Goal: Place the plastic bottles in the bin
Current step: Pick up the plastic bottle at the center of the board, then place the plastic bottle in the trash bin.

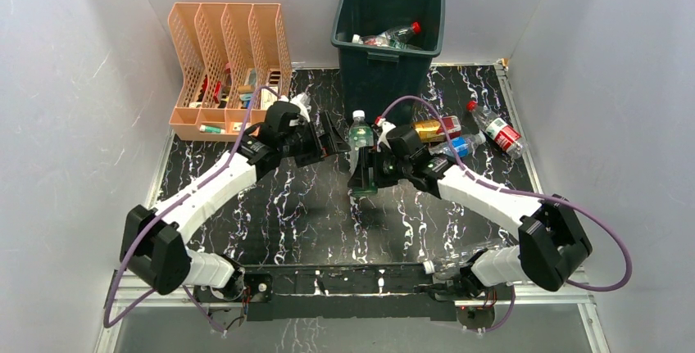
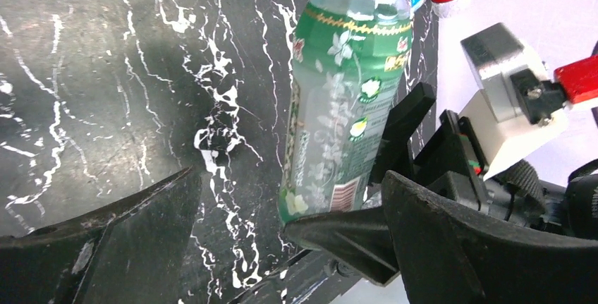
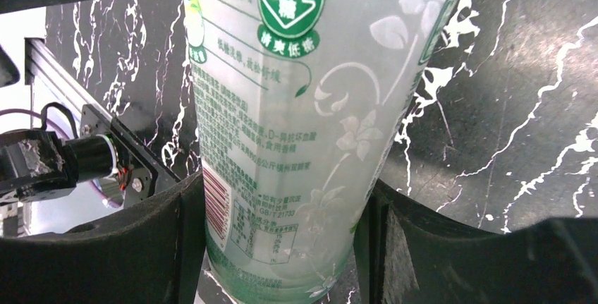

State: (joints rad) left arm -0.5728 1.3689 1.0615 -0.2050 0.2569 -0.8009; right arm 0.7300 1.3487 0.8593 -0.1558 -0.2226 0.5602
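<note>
A clear bottle with a green flowered label (image 1: 359, 144) stands upright over the middle of the table. My right gripper (image 1: 366, 171) is shut on its lower body. In the right wrist view both black fingers press the bottle (image 3: 303, 106) at my right gripper (image 3: 285, 233). My left gripper (image 1: 333, 136) is open just left of the bottle. In its wrist view the bottle (image 2: 345, 92) sits beside the right finger, and my left gripper (image 2: 240, 205) has bare table between its jaws. The dark green bin (image 1: 385, 74) stands at the back with bottles (image 1: 397, 35) inside.
Several bottles lie right of the bin: a gold one (image 1: 428, 129), a blue-labelled one (image 1: 463, 146), a red-labelled one (image 1: 500, 132). A clear bottle (image 1: 455, 263) lies by the right arm's base. The peach file organizer (image 1: 229, 66) stands at back left.
</note>
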